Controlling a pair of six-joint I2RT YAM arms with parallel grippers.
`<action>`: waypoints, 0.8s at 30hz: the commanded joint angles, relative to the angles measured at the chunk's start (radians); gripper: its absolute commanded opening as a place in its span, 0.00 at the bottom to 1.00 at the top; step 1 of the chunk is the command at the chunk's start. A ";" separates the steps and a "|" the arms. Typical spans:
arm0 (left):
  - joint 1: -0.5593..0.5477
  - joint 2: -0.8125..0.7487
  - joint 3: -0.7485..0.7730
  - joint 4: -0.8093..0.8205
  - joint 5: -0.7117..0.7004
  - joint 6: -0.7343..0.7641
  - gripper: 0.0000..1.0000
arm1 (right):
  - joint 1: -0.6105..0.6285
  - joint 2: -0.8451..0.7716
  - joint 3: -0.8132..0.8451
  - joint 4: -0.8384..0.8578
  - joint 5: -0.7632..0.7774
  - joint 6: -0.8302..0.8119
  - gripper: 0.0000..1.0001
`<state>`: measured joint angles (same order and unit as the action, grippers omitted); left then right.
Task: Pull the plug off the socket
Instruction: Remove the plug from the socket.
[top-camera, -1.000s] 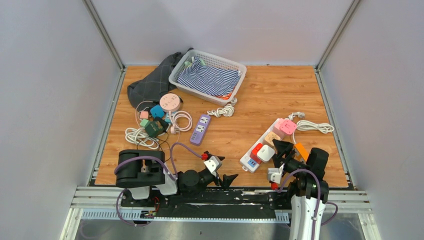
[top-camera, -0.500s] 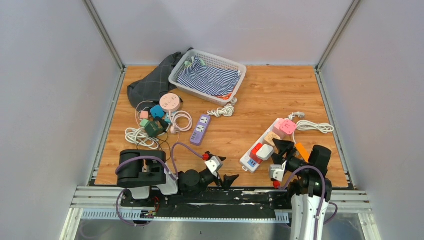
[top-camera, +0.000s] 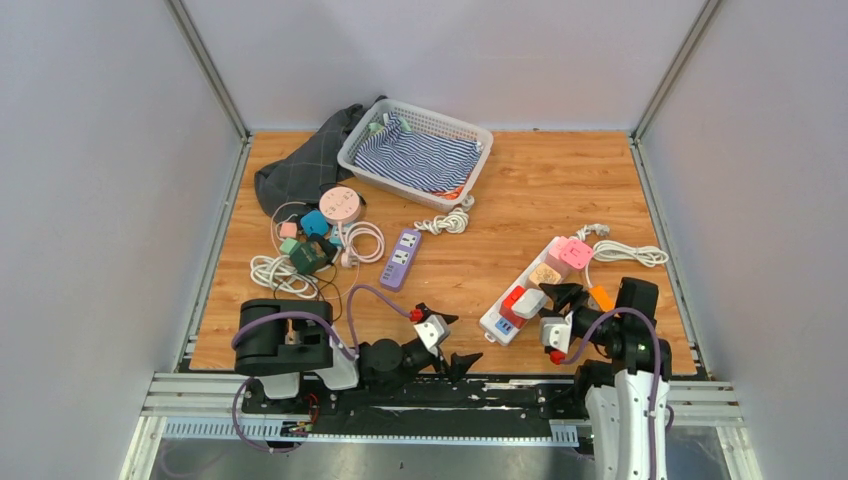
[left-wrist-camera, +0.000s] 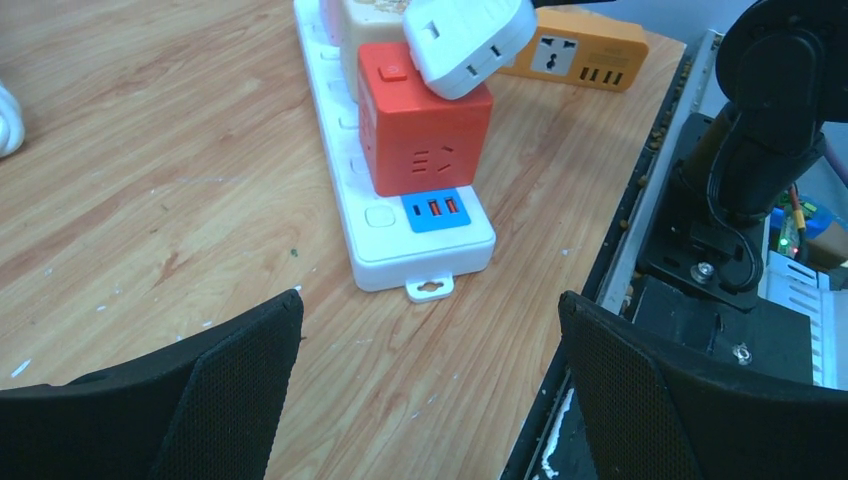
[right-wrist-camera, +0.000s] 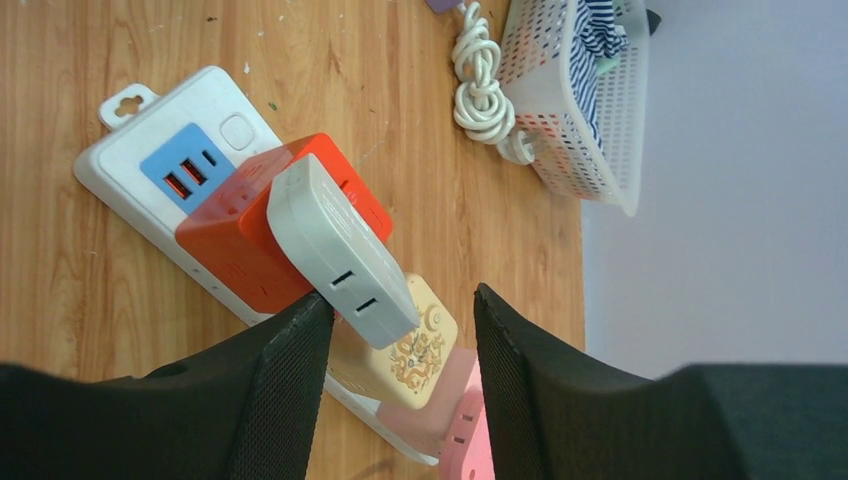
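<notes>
Right wrist view had the white plug (right-wrist-camera: 340, 250) stuck slantwise in the red cube adaptor (right-wrist-camera: 225, 255) on the power strip (right-wrist-camera: 130, 150), near the worktop's (right-wrist-camera: 100, 40) front edge. The right fingers (right-wrist-camera: 290, 380) stood open either side of its end, not pinching; the left fingers (left-wrist-camera: 230, 380) were spread wide nearby. Plug looked light, hard, slick plastic, so probably best squeezed across its flat sides, or the cube lifts too.

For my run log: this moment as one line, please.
phase: pre-grasp | right hand: open, at white plug on red adapter | left hand: open, empty
</notes>
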<state>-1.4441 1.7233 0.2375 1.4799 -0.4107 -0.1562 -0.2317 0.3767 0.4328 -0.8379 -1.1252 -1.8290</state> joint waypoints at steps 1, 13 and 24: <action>-0.004 -0.020 0.038 -0.004 0.050 0.074 1.00 | 0.065 0.040 0.033 0.007 0.033 0.114 0.55; -0.004 -0.229 0.346 -0.660 0.063 0.155 0.95 | 0.181 0.143 0.066 0.142 0.126 0.404 0.49; 0.036 -0.125 0.503 -0.746 0.123 0.161 0.81 | 0.183 0.283 0.123 0.195 0.175 0.634 0.45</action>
<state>-1.4330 1.5639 0.6830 0.7959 -0.3344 -0.0074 -0.0658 0.6262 0.5163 -0.6689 -0.9737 -1.2995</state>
